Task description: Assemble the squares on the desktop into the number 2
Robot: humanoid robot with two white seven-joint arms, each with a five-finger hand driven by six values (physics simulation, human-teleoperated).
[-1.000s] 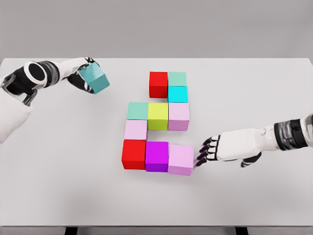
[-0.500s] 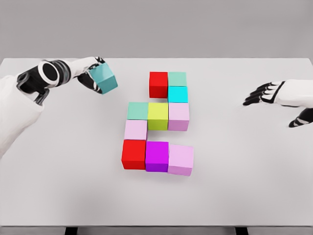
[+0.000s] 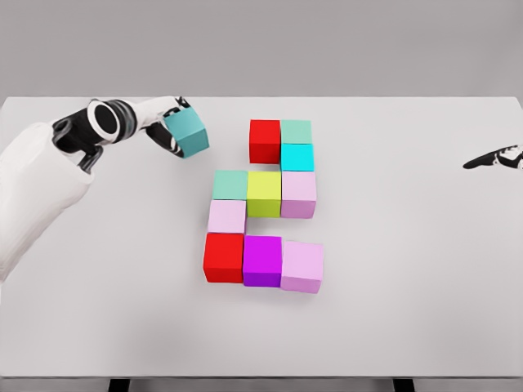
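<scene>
Ten cubes sit joined on my tabletop, and an eleventh is in the air. Nearest me, the bottom row runs red cube, magenta cube, pale pink cube, touching side by side, the pink one set slightly nearer me than the others. Above the red one sits a lilac cube. Next row back: mint cube, yellow-green cube, pink cube, all flush. Behind the pink one I see a cyan cube, then a pale green cube with a second red cube touching its left face. To the left of that top row, apart from it, my left hand has its fingers wrapped on a teal cube, held tilted. My right hand shows only at the far right edge, dark fingers stretched out flat, holding nothing.
</scene>
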